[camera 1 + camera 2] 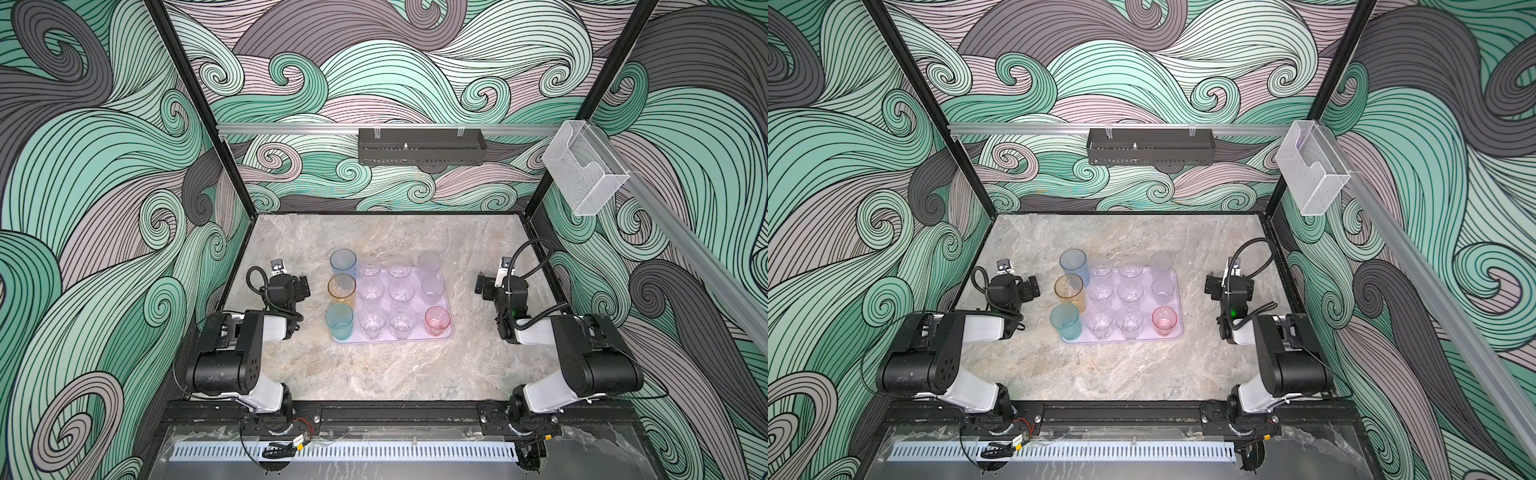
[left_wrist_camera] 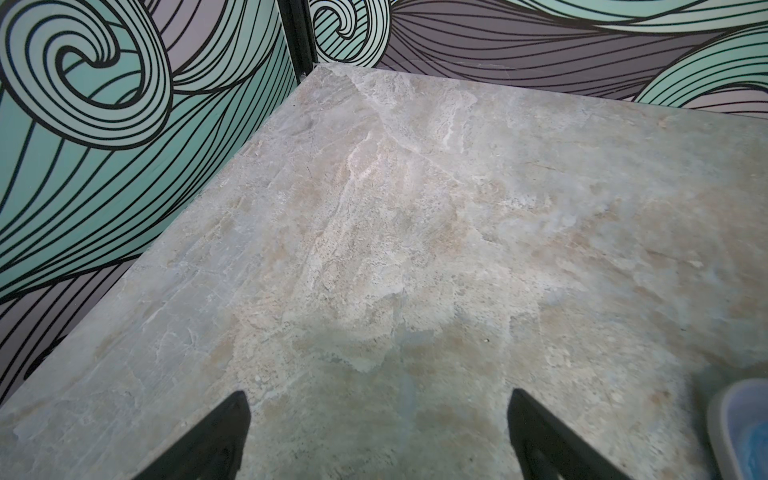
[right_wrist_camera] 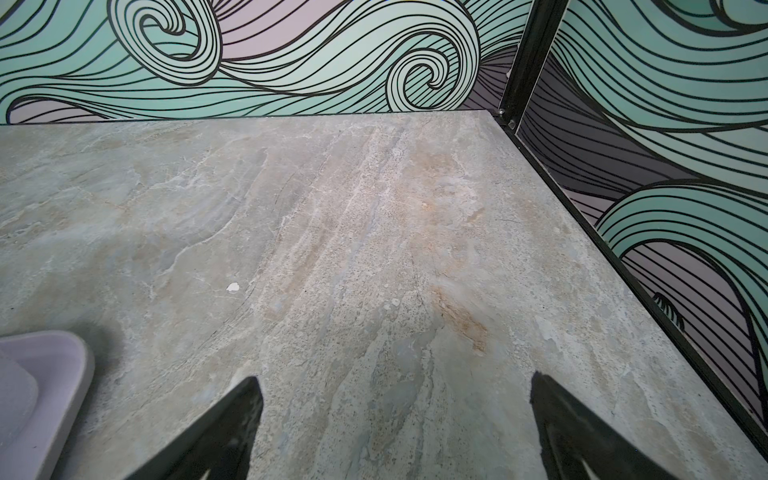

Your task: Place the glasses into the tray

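Note:
The lavender tray lies mid-table, and all the glasses I see stand upright in it. A blue tumbler, an amber one and a teal one line its left edge. Several small clear glasses fill the middle. Two frosted grey cups and a pink cup stand along the right. My left gripper is open and empty, left of the tray. My right gripper is open and empty, right of it. A tray corner shows in the right wrist view.
A black perforated rack hangs on the back rail. A clear acrylic box hangs on the right rail. Patterned walls close in the marble table on three sides. The arm bases sit at the front edge.

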Controlling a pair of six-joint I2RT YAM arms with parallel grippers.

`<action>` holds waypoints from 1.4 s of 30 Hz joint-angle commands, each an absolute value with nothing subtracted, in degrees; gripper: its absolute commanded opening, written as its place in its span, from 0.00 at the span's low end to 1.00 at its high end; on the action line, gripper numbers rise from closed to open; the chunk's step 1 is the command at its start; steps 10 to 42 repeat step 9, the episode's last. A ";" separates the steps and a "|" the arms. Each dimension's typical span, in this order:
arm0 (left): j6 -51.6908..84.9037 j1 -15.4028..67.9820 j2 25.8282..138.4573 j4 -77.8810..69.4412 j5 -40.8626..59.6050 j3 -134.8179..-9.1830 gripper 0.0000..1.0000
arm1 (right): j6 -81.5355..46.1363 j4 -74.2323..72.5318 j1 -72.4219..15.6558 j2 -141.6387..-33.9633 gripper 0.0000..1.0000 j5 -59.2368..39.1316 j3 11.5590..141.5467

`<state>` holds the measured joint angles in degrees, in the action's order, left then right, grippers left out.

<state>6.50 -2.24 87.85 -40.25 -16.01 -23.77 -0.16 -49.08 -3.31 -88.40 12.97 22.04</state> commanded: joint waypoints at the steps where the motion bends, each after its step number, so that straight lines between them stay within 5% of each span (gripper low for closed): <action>1: 6.86 -2.72 86.59 -40.17 -15.61 -25.14 0.99 | 0.08 -50.36 -3.21 -87.98 1.00 12.55 22.15; 42: 6.81 -2.82 86.68 -40.23 -15.43 -25.09 0.98 | 1.13 -50.13 -3.16 -88.06 1.00 9.58 22.33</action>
